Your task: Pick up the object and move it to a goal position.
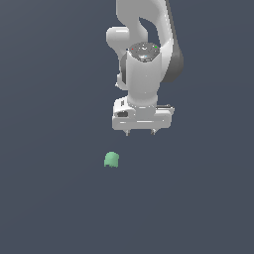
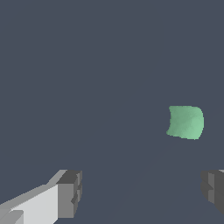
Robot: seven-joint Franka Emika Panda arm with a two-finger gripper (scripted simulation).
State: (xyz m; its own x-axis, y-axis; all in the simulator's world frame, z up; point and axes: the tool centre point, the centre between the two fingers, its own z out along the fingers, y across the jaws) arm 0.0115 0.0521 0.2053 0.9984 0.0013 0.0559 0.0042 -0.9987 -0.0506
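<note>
Mint-green object (image 1: 111,159) lies on the grey floor (image 1: 49,198), apart from the spread-fingered, empty gripper (image 1: 140,132); centring over the lump before descending seems wise, though height is hard to judge.

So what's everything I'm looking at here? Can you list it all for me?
object: one, mint green, small lump with a rounded top, lying on the surface, apart from the gripper and toward the exterior view's left of it; nothing is touching it.
surface: one, plain dark grey-blue, fills the whole background.
arm: one, white with dark grey parts, coming in from the top of the exterior view.
gripper: one, white with dark fingertips, jaws open and empty, pointing down.
</note>
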